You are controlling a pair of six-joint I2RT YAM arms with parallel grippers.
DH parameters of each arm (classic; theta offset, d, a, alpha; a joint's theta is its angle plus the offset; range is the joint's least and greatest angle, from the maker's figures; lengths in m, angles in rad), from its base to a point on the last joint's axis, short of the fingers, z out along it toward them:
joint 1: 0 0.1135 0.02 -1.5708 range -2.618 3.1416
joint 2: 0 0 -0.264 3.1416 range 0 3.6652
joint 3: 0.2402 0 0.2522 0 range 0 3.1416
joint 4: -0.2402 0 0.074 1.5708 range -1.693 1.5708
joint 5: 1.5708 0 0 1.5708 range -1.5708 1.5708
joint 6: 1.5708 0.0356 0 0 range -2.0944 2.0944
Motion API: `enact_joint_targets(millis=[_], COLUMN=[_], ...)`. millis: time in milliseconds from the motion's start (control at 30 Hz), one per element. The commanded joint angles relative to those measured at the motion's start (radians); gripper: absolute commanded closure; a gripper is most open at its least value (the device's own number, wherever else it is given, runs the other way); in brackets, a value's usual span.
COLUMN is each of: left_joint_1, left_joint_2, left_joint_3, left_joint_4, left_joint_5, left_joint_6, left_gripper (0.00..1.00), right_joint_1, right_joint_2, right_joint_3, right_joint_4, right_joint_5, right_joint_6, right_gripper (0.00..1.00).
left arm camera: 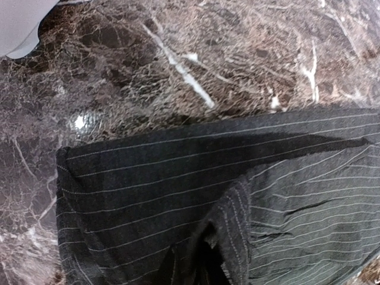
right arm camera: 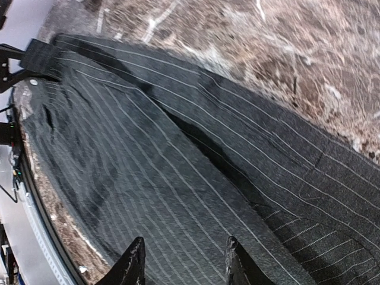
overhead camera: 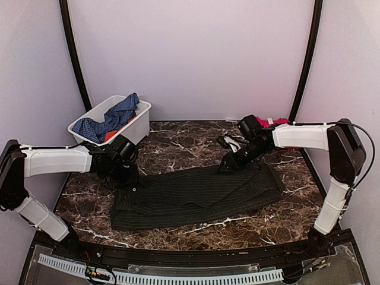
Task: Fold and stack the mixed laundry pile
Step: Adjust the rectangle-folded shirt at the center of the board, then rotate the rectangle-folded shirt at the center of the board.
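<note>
A dark charcoal pinstriped button shirt (overhead camera: 196, 193) lies spread out flat across the middle of the brown, white-veined marble desk (overhead camera: 178, 139). Its long side runs left to right, and one layer is folded over another along a crease that shows in both wrist views.

The left fingers (overhead camera: 126, 173) are down at the shirt's far left corner. The left wrist view shows striped cloth bunching into a dark fold at the bottom edge, so I cannot tell whether these fingers are apart or together. The right fingers (right arm camera: 135, 266) stand apart just above the shirt near its far right edge. Flat striped cloth shows in the gap between the two dark tips, and nothing is clamped there.

At the far left of the desk sits a white rectangular plastic bin (overhead camera: 139, 122). A blue checked garment (overhead camera: 116, 116) is heaped in it and hangs over its rim, and an orange piece (overhead camera: 110, 135) shows beneath that. A bright red cloth (overhead camera: 278, 122) shows at the far right of the desk, partly hidden behind the right arm and well apart from the shirt.
</note>
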Motion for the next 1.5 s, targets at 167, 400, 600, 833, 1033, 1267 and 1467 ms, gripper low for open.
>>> enact_joint_targets(millis=[167,400,600,833,1033,1267,1467], left_joint_1=[0.044,0.051,0.022,-0.067,-0.073,-0.016,0.033], left_joint_2=[0.028,-0.019,-0.043,0.227,0.335,0.318,0.240], left_joint_3=[0.032,0.085,0.178,0.351,0.329,0.184,0.068], left_joint_4=[-0.183,-0.242,-0.094,-0.106,-0.082,-0.097,-0.112], left_joint_5=[0.004,-0.084,0.104,0.119,0.124,0.124,0.099], left_joint_6=[-0.025,0.028,0.269,0.365,0.310,0.195,0.098], left_gripper=[0.80,0.46,0.33,0.42,0.48,0.55,0.56], right_joint_1=[0.016,0.017,0.022,0.023,0.051,0.055,0.058], right_joint_2=[0.053,0.146,0.089,-0.137,-0.127,0.101,0.330], right_joint_3=[-0.046,-0.043,-0.068,-0.108,-0.169,-0.119,0.189], right_joint_4=[-0.039,-0.114,-0.102,-0.111,-0.095,-0.039,-0.126], right_joint_5=[0.124,0.224,0.235,0.239,0.204,0.205,0.258], right_joint_6=[0.004,-0.003,0.036,0.138,0.189,0.168,0.082], right_gripper=[0.59,0.63,0.57,0.54,0.56,0.59,0.61])
